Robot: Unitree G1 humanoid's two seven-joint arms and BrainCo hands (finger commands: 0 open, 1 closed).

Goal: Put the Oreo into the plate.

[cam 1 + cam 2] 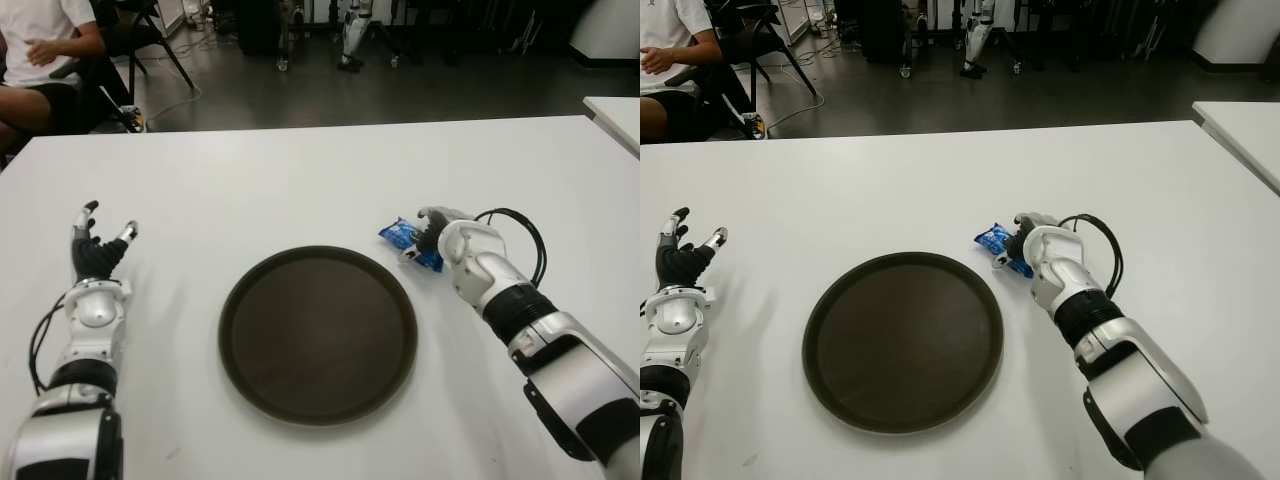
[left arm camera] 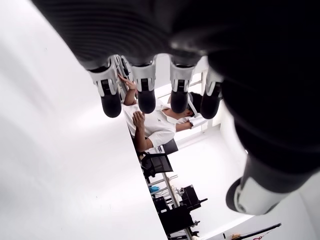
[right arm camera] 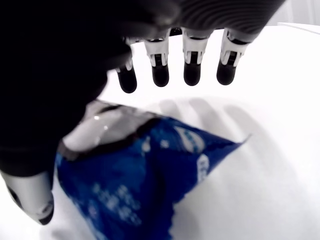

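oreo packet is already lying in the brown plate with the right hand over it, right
Not quite. The Oreo packet is not in the brown plate; it lies on the white table just off the plate's right rim, as the left eye view shows. The right hand is indeed over it, and in the right wrist view its fingers are spread above the packet, not closed on it.

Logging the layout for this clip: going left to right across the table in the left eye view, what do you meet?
Left hand, fingers spread → round dark brown plate → blue Oreo packet → right hand reaching over it.
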